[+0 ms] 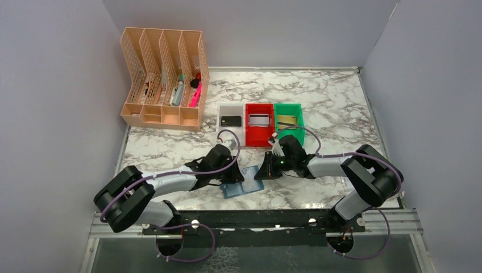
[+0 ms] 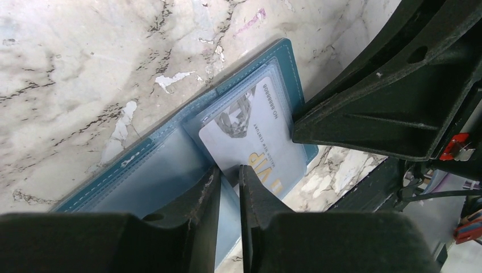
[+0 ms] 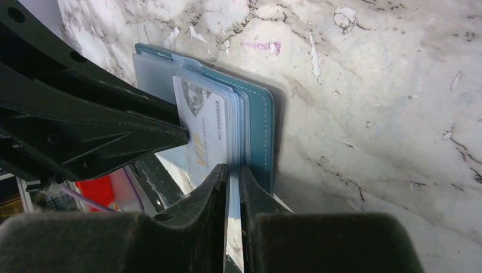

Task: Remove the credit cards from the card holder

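Seen from above, the open blue card holder (image 1: 241,186) lies on the marble table (image 1: 341,108) at 6 o'clock of the red bin (image 1: 259,138). The left gripper (image 1: 232,175) is at its 10 o'clock corner and the right gripper (image 1: 261,173) at its 2 o'clock corner.

Left wrist view: the fingers (image 2: 203,199), nearly together, pinch the clear pocket edge at 7 o'clock of a silver card (image 2: 250,136).

Right wrist view: the fingers (image 3: 211,193), pressed close, pinch the pocket leaves at the card's 5 o'clock.

The blue card holder (image 1: 244,185) shows a silver-grey credit card (image 2: 256,136) lettered gold, on a white grey-veined table (image 1: 335,102).
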Robot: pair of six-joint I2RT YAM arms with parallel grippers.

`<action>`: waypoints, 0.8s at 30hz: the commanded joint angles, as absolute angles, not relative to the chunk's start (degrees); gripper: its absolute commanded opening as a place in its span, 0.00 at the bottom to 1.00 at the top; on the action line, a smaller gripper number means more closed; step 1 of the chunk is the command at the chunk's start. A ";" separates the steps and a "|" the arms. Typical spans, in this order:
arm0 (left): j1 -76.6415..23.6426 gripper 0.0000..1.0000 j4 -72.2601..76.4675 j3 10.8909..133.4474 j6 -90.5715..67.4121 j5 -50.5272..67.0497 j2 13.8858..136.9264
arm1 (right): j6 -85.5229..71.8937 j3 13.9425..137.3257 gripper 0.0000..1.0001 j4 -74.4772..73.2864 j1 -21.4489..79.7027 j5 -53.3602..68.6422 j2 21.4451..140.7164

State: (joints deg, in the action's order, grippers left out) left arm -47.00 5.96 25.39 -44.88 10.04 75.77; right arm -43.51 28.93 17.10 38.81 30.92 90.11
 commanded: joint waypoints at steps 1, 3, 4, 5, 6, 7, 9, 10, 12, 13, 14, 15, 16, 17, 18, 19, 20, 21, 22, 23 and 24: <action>-47.33 0.19 6.28 24.56 -44.47 10.46 74.90 | -44.30 27.91 0.16 17.81 39.64 30.38 90.35; -47.33 0.17 5.90 24.77 -44.26 10.38 74.72 | -44.21 28.13 0.16 17.40 39.64 30.09 90.35; -47.36 0.16 5.68 24.86 -44.09 10.31 74.64 | -44.13 28.30 0.16 17.09 39.64 29.86 90.35; -47.37 0.15 5.27 24.95 -43.85 10.22 74.55 | -44.05 28.44 0.16 16.79 39.64 29.62 90.24; -47.32 0.13 4.92 25.16 -43.67 10.08 74.45 | -43.96 28.46 0.16 16.55 39.64 29.36 90.22; -47.37 0.12 4.52 25.39 -43.42 10.00 74.44 | -43.78 28.52 0.16 16.26 39.64 29.10 90.18; -47.32 0.12 3.79 25.59 -43.13 9.62 74.25 | -43.26 28.83 0.16 15.48 39.64 28.89 90.05; -47.32 0.12 3.42 25.61 -43.00 9.43 74.27 | -42.93 29.03 0.16 15.06 39.64 28.77 90.02; -47.37 0.17 2.84 25.73 -42.98 9.19 74.26 | -42.36 29.30 0.16 14.35 39.59 28.43 89.72; -47.33 0.19 2.49 25.83 -42.93 9.07 74.27 | -42.14 29.41 0.16 14.19 39.63 28.39 89.54; -47.37 0.20 2.24 26.00 -42.83 9.05 74.34 | -41.98 29.49 0.16 14.20 39.64 28.39 89.36; -47.37 0.21 2.06 26.20 -42.73 9.05 74.35 | -41.89 29.57 0.16 14.09 39.64 28.42 89.04; -47.36 0.23 1.96 26.36 -42.72 9.10 74.41 | -41.82 29.63 0.16 14.07 39.64 28.54 88.91; -47.34 0.25 2.00 26.43 -42.73 9.37 74.44 | -41.76 29.77 0.17 14.02 39.62 28.75 88.68; -47.34 0.26 2.38 26.52 -42.72 9.75 74.56 | -41.58 29.96 0.17 13.98 39.61 28.98 88.59; -47.37 0.26 2.87 26.57 -42.72 10.10 74.63 | -41.40 30.23 0.17 13.98 39.62 29.25 88.57; -47.33 0.26 3.16 26.67 -42.84 10.49 74.79 | -41.28 30.33 0.18 13.86 39.64 29.45 88.54; -47.32 0.26 3.48 26.73 -42.88 10.91 74.94 | -41.16 30.48 0.18 13.73 39.64 29.60 88.62; -47.31 0.26 3.74 26.88 -42.89 11.31 75.02 | -41.16 30.57 0.18 13.65 39.64 29.65 88.71; -47.34 0.25 3.85 26.89 -42.89 11.49 75.04 | -41.21 30.54 0.19 13.70 39.64 29.69 88.84; -47.31 0.23 3.90 26.82 -42.89 11.51 74.98 | -41.29 30.50 0.19 13.75 39.64 29.70 88.92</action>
